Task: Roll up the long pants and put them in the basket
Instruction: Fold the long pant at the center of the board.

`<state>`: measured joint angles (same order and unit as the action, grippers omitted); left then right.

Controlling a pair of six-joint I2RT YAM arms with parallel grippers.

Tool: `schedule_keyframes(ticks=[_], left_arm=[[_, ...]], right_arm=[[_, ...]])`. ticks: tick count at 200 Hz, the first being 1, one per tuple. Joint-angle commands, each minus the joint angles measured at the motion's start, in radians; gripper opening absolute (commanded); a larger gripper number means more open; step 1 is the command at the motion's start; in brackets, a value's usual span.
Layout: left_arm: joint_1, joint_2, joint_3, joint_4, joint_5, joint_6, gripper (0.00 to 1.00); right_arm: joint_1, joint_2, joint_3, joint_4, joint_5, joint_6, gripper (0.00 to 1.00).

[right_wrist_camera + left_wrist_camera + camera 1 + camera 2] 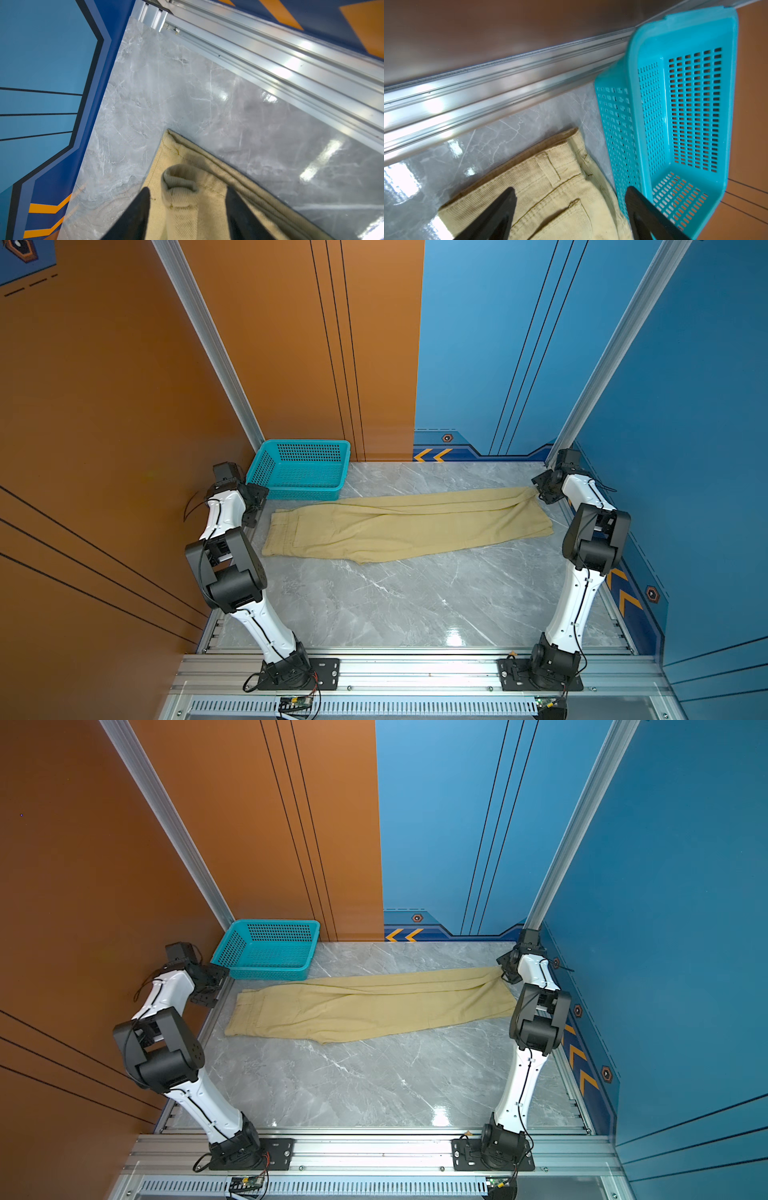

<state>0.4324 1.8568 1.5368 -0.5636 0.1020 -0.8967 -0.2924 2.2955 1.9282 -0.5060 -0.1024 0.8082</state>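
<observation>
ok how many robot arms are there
2. The left arm stands by the waistband end of the long pants, beside the teal basket; the right arm by the cuff end. None seems hidden.

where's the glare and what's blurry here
Both top views: sharp, one glare patch on the marble tabletop near its front edge. Left wrist view: glare streaks along the aluminium rail. Right wrist view: glare spots on the marble; jaws dark and soft-edged, hem of the long pants crisp.
</observation>
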Motion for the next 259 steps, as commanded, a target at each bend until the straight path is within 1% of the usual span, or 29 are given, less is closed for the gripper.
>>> schedule_keyframes(ticks=[1, 31, 41, 45, 56, 60, 77, 97, 107, 121, 136, 146, 157, 178, 207, 259], left_arm=[[-0.076, -0.073, -0.026, 0.009, 0.042, 0.049, 0.85], [-0.156, -0.094, -0.091, 0.017, 0.082, 0.040, 0.85], [-0.183, -0.087, -0.106, 0.024, 0.091, 0.057, 0.85], [-0.193, -0.082, -0.112, 0.024, 0.087, 0.064, 0.85], [-0.214, -0.062, -0.129, 0.025, 0.070, 0.070, 0.85], [-0.218, -0.055, -0.135, 0.030, 0.070, 0.068, 0.85], [-0.225, -0.023, -0.165, 0.050, 0.074, 0.054, 0.85], [-0.228, -0.016, -0.198, 0.069, 0.049, 0.059, 0.85], [-0.225, -0.015, -0.205, 0.069, 0.044, 0.063, 0.85], [-0.222, -0.012, -0.207, 0.067, 0.035, 0.074, 0.85], [-0.219, -0.009, -0.213, 0.068, 0.031, 0.078, 0.85], [-0.216, -0.006, -0.213, 0.069, 0.033, 0.076, 0.85], [-0.215, -0.002, -0.212, 0.068, 0.029, 0.074, 0.85], [-0.215, 0.011, -0.205, 0.068, 0.024, 0.069, 0.85], [-0.216, 0.018, -0.213, 0.068, 0.016, 0.055, 0.85], [-0.219, 0.024, -0.213, 0.067, 0.007, 0.039, 0.85]], right_arm=[[-0.001, -0.012, -0.006, -0.011, 0.033, -0.015, 0.99], [-0.010, -0.094, -0.073, -0.004, 0.013, -0.071, 1.00], [-0.012, -0.152, -0.124, 0.017, 0.019, -0.086, 1.00], [-0.010, -0.175, -0.174, 0.031, 0.020, -0.091, 1.00], [-0.010, -0.214, -0.242, 0.054, 0.017, -0.103, 1.00], [-0.009, -0.248, -0.259, 0.055, 0.013, -0.107, 1.00], [-0.010, -0.280, -0.320, 0.034, -0.001, -0.119, 1.00], [-0.016, -0.337, -0.419, 0.030, 0.044, -0.135, 1.00], [-0.023, -0.366, -0.462, 0.030, 0.066, -0.135, 0.98], [-0.041, -0.390, -0.503, 0.030, 0.072, -0.136, 0.97], [-0.059, -0.403, -0.540, 0.027, 0.085, -0.130, 0.91], [-0.076, -0.409, -0.564, 0.030, 0.081, -0.117, 0.90], [-0.086, -0.408, -0.575, 0.030, 0.072, -0.120, 0.89], [-0.096, -0.392, -0.583, 0.020, 0.095, -0.134, 0.89], [-0.117, -0.341, -0.567, 0.020, 0.058, -0.120, 0.89], [-0.106, -0.272, -0.521, 0.017, 0.054, -0.092, 0.87]])
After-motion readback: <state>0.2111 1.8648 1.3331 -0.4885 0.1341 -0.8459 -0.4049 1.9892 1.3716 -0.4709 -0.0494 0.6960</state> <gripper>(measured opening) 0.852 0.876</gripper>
